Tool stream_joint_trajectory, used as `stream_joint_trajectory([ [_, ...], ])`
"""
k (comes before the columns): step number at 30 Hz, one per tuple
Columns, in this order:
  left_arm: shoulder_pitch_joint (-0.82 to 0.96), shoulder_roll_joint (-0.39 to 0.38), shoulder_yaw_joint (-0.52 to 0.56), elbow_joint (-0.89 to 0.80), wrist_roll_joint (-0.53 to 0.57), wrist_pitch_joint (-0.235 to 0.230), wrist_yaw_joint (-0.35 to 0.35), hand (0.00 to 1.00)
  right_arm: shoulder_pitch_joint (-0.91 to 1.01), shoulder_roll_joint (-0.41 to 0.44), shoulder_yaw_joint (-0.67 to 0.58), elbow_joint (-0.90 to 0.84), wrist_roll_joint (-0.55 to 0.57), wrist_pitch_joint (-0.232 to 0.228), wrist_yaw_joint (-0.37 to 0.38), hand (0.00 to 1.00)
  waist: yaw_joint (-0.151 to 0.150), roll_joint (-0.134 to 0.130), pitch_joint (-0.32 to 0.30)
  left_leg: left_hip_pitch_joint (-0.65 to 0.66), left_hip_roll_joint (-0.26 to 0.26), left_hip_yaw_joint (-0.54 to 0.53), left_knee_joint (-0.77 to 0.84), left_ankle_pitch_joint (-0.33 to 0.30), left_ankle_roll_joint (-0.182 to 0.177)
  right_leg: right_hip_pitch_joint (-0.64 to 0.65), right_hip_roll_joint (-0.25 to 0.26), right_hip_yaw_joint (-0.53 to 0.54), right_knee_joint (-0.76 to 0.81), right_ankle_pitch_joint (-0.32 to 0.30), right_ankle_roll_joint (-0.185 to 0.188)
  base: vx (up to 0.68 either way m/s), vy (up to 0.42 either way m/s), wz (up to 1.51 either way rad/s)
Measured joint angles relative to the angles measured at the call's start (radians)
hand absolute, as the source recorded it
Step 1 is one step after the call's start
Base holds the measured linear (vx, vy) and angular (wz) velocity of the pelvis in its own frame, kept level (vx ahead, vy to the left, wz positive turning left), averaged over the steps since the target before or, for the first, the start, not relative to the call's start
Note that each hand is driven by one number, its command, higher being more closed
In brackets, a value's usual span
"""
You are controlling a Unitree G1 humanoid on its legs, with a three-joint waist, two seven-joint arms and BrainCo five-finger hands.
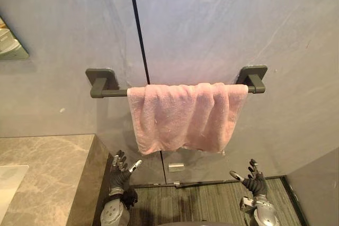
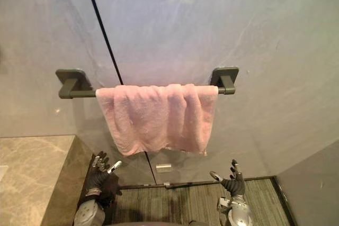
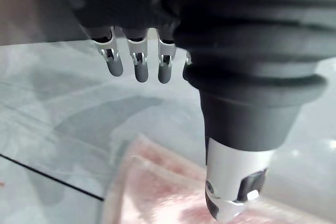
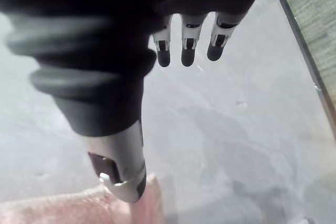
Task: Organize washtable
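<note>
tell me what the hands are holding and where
Nothing is held: left hand and right hand are open, below the pink towel on the rail.

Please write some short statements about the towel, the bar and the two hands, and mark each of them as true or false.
1. A pink towel hangs over the bar. True.
2. The left hand grips the towel. False: it is open and empty, below the towel.
3. The right hand is open and holds nothing. True.
4. The towel lies on the counter. False: the towel is on the bar, and the counter is lower, at the robot's left.
5. The towel is bunched at the bar's left end. False: it sits toward the right end, and the left stretch of the bar is bare.
</note>
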Motion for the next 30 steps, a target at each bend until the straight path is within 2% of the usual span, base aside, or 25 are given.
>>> stream_joint_trajectory([
  [7, 0.054, -0.002, 0.103, -0.272, -0.024, -0.003, 0.023, 0.0, 0.042, 0.003, -0.105, -0.294, 0.0, 0.002, -0.04, 0.0, 0.013, 0.01, -0.021, 0.008, 0.001, 0.003, 0.017, -0.01, 0.002, 0.0, -0.01, -0.01, 0.037, -0.025, 0.002, 0.0, -0.001, 0.01],
  [11, 0.066, -0.002, 0.139, -0.48, -0.043, -0.013, 0.045, 0.0, 0.042, 0.026, -0.164, -0.538, -0.001, -0.005, -0.069, 0.0, 0.015, 0.007, -0.024, 0.008, 0.005, 0.005, 0.04, -0.027, -0.005, -0.001, -0.009, -0.011, 0.062, -0.047, 0.001, 0.0, 0.0, 0.0],
  [14, 0.065, -0.002, 0.139, -0.628, -0.046, -0.045, 0.063, 0.0, 0.017, 0.04, -0.17, -0.695, -0.003, -0.042, -0.086, 0.0, 0.014, 0.005, -0.041, 0.009, 0.01, 0.007, 0.042, -0.031, -0.009, -0.001, -0.004, -0.01, 0.063, -0.052, -0.002, 0.01, -0.019, -0.02],
  [15, 0.06, -0.002, 0.138, -0.67, -0.052, -0.069, 0.062, 0.0, -0.012, 0.04, -0.173, -0.741, -0.006, -0.072, -0.086, 0.0, 0.011, 0.007, -0.05, 0.011, 0.011, 0.007, 0.042, -0.031, -0.009, -0.001, -0.003, -0.008, 0.064, -0.052, -0.003, 0.01, -0.026, -0.04],
  [20, 0.019, -0.002, 0.141, -0.789, -0.106, -0.12, 0.058, 0.0, -0.154, 0.036, -0.186, -0.808, 0.031, -0.177, -0.078, 0.0, 0.009, 0.011, -0.053, 0.017, 0.013, 0.004, 0.043, -0.032, -0.01, 0.0, 0.007, 0.011, 0.066, -0.051, -0.004, -0.03, -0.018, -0.04],
  [22, 0.0, 0.003, 0.137, -0.837, -0.169, -0.143, 0.032, 0.0, -0.205, 0.023, -0.136, -0.826, 0.129, -0.224, -0.032, 0.0, 0.006, 0.017, -0.054, 0.017, 0.011, 0.004, 0.044, -0.032, -0.009, -0.001, 0.01, 0.015, 0.063, -0.048, -0.006, -0.05, -0.028, -0.04],
  [26, -0.031, 0.054, 0.06, -0.889, -0.246, -0.165, -0.036, 0.0, -0.268, -0.057, 0.042, -0.844, 0.232, -0.258, 0.058, 0.0, -0.008, 0.029, -0.056, 0.017, 0.005, 0.003, 0.044, -0.032, -0.009, -0.003, 0.011, 0.018, 0.059, -0.046, -0.005, -0.03, -0.003, -0.01],
  [28, -0.058, 0.082, -0.015, -0.891, -0.285, -0.172, -0.075, 0.0, -0.292, -0.081, 0.137, -0.848, 0.303, -0.265, 0.11, 0.0, -0.01, 0.035, -0.055, 0.017, 0.005, 0.003, 0.044, -0.032, -0.009, -0.005, 0.011, 0.019, 0.059, -0.044, -0.005, -0.01, -0.005, -0.02],
  [30, -0.092, 0.113, -0.134, -0.891, -0.349, -0.17, -0.145, 0.0, -0.314, -0.115, 0.27, -0.848, 0.435, -0.264, 0.198, 0.0, -0.014, 0.042, -0.055, 0.013, 0.003, 0.006, 0.043, -0.032, -0.008, -0.012, 0.012, 0.026, 0.058, -0.042, -0.005, -0.02, -0.005, -0.08],
])
